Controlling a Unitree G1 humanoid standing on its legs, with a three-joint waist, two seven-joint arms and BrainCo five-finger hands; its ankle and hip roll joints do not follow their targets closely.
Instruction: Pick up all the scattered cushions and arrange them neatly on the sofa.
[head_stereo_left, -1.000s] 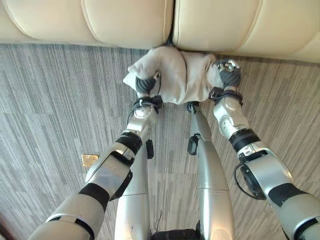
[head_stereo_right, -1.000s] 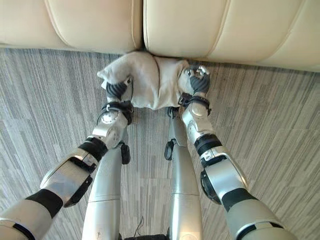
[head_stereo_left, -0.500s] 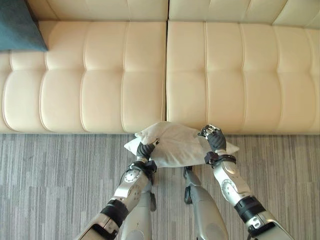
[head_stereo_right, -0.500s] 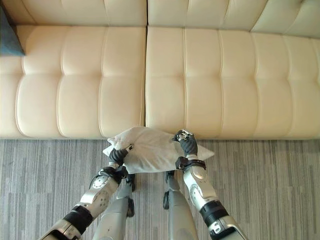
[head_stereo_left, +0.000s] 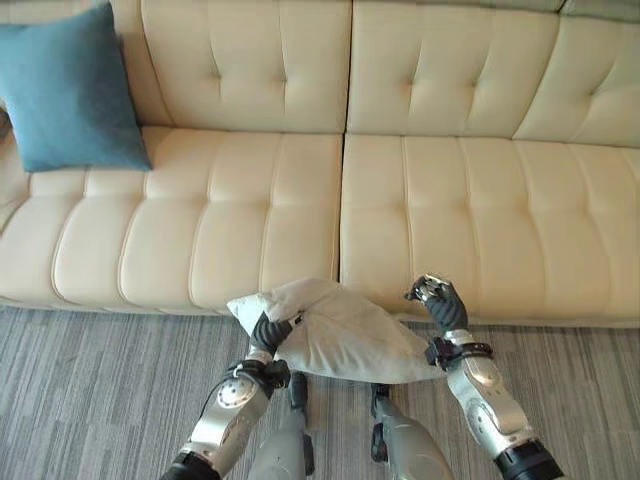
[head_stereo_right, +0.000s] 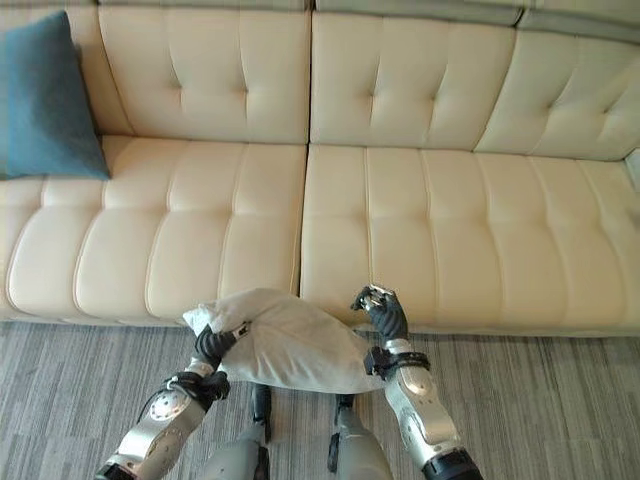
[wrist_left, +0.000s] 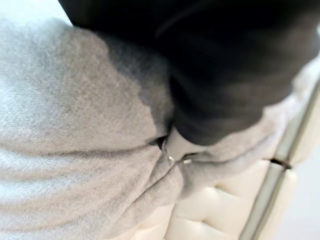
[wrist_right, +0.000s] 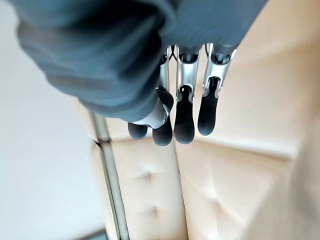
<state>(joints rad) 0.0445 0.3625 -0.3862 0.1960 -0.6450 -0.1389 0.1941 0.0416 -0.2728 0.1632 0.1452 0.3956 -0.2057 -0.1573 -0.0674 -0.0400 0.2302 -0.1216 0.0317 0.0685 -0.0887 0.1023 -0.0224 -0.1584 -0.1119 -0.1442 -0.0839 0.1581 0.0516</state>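
Cushions are the job here, and a grey cushion (head_stereo_left: 340, 335) is up in the air in front of the sofa (head_stereo_left: 420, 200), low by the front edge of the seat, just where the two seat pads meet. The left robot hand (head_stereo_left: 268, 332) is at the cushion's left end, and its fingers are curled into the grey cloth, so it is gripping the cushion. In the left wrist view the cloth (wrist_left: 75, 135) bunches up right beside the dark hand cover. The right robot hand (head_stereo_right: 383, 310) is at the cushion's right side, near the top edge. In the right wrist view its fingers (wrist_right: 184, 115) hang down fairly straight with the cream sofa behind them, and nothing is seen between them, so this hand looks loose and not clenched; whether it touches the cushion cannot be told. A blue cushion (head_stereo_left: 70, 90) leans upright against the sofa back at the far left end of the seat. The floor (head_stereo_left: 90, 390) in front of the sofa is grey and striped.
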